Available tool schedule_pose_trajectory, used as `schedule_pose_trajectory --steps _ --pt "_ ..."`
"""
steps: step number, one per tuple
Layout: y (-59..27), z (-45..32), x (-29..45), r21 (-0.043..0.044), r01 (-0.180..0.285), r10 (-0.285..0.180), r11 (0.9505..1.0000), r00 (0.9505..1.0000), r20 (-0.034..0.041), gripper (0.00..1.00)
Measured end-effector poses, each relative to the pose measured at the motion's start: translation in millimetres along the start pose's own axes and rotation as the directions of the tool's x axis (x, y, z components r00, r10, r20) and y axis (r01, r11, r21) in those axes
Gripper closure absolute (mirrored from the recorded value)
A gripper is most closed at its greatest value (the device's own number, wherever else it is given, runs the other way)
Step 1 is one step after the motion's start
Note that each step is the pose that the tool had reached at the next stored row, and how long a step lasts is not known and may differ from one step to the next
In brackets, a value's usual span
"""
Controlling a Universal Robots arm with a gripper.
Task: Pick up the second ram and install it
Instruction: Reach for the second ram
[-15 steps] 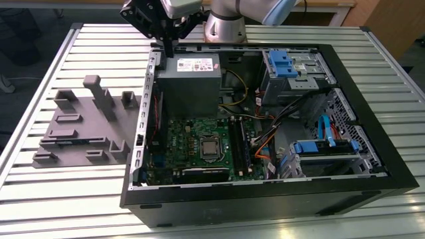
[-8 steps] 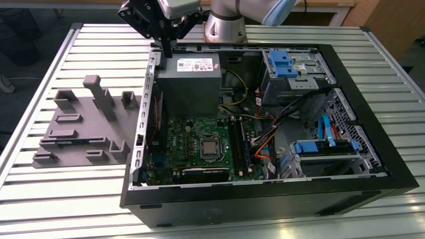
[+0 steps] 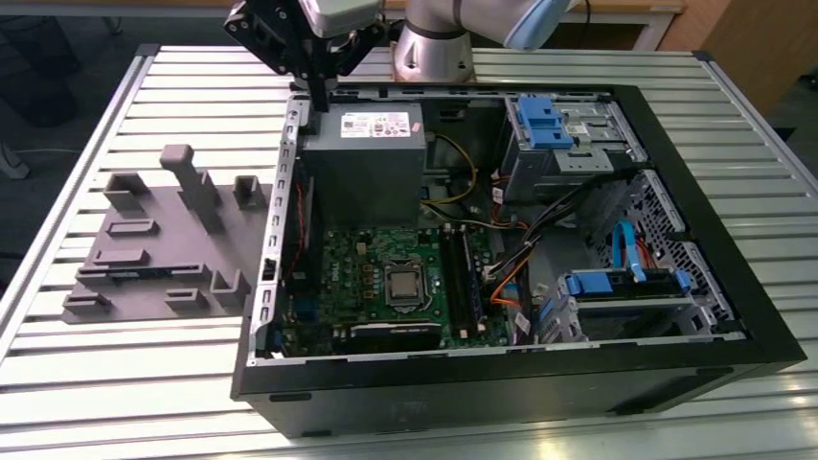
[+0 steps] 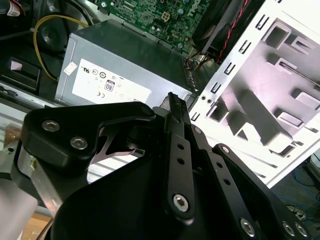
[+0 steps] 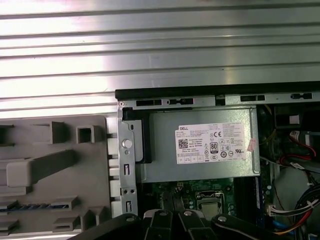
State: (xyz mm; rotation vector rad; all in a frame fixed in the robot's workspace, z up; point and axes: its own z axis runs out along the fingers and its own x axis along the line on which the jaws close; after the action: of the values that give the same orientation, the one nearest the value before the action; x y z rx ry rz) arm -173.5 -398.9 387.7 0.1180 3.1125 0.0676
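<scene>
Hovering over the case's (image 3: 511, 379) far left corner above the power supply (image 3: 362, 153), the gripper (image 3: 313, 88) has its fingers drawn together on nothing. The second ram (image 5: 35, 206) lies in the grey fixture plate (image 3: 102, 297), left of the fingers and nearer, its long axis running left to right.

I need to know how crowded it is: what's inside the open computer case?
A grey power supply, a green motherboard, blue-tabbed drive cages and loose cables. The gripper hangs over the case edge beside the power supply. Whatever lies beneath the power supply and cages is covered.
</scene>
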Motion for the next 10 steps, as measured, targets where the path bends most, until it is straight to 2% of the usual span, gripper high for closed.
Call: schedule_pose_trajectory --steps 10 --pt "-0.3 0.6 3.2 0.0000 0.000 0.000 1.0000 1.0000 0.0000 0.89"
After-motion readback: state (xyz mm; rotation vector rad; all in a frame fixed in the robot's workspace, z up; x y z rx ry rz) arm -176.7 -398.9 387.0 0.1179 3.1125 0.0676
